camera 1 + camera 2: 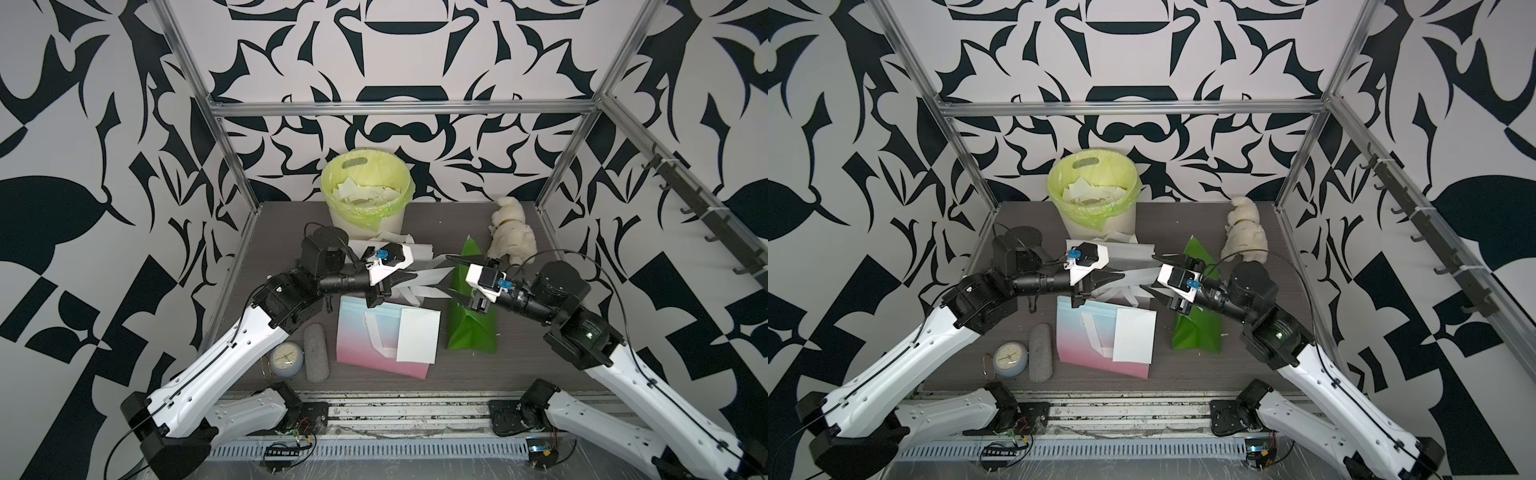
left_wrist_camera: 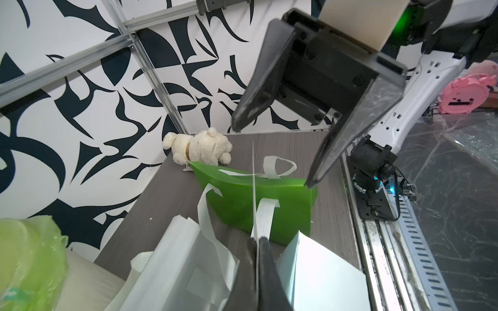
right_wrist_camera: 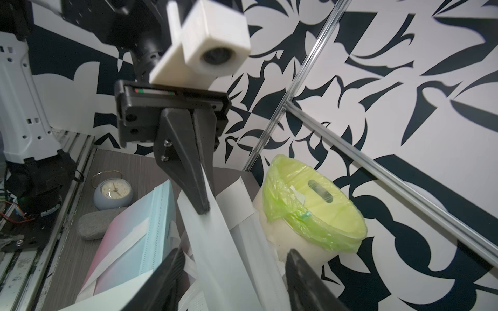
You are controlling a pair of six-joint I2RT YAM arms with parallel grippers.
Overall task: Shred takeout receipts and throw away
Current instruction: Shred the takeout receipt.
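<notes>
nearest the robot's base, a whole white receipt sheet (image 1: pixel 417 336) lies flat on the pink-to-blue gift bag (image 1: pixel 353 332) on the counter (image 1: pixel 519 365), untorn and touched by neither arm. that one looks like work yet to come.

a little farther in, above the white tote bag (image 2: pixel 183 255), the left pincer (image 1: pixel 405 279) is clamped tight on a long white strip of receipt (image 3: pixel 215 237), held up off the counter. the left wrist view shows the strip edge-on, as a thin line between the fingers. the right pincer (image 1: pixel 451 275) faces it with jaws parted, one on each side of the strip's free end, and not closed on it as far as the right wrist view shows. the step in hand seems to be taking a second hold so this strip can be torn again.

farthest back, by the wall, the bin (image 1: pixel 332 208) with its green liner already holds a heap of torn scraps (image 1: pixel 365 193), so a good share of the shredding and dumping looks done. left to do: tear the held strip, drop the pieces in, then shred the whole sheet.
</notes>
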